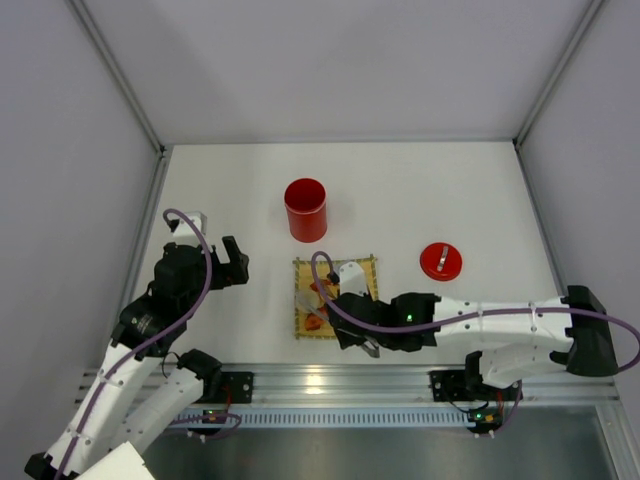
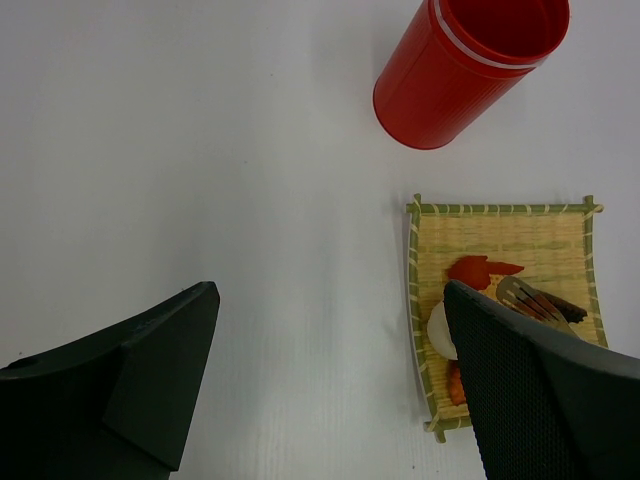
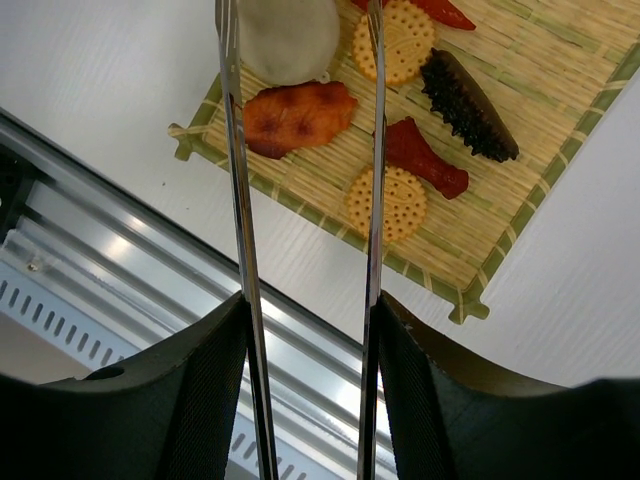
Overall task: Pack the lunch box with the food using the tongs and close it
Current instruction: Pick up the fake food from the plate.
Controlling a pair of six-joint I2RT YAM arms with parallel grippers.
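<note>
The red lunch box (image 1: pixel 305 209) (image 2: pixel 465 70) stands open and upright behind the bamboo mat (image 1: pixel 362 268). Its red lid (image 1: pixel 440 261) lies on the table to the right. My right gripper (image 1: pixel 345 322) (image 3: pixel 310 340) is shut on the silver tongs (image 3: pixel 240 200), whose two arms stand apart over the mat. The tong arms straddle a white round (image 3: pixel 290 40) of the food; their tips run out of the wrist view. An orange slice (image 3: pixel 297 115), yellow rounds (image 3: pixel 385 203), a red slice (image 3: pixel 425 160) and a dark brown piece (image 3: pixel 468 105) lie around it. My left gripper (image 1: pixel 235 265) (image 2: pixel 328 290) hangs open left of the mat, holding nothing.
The aluminium rail (image 1: pixel 330 385) (image 3: pixel 120 270) runs along the table's near edge, just below the mat (image 3: pixel 540 190). White walls with metal posts close in the table on the left, back and right.
</note>
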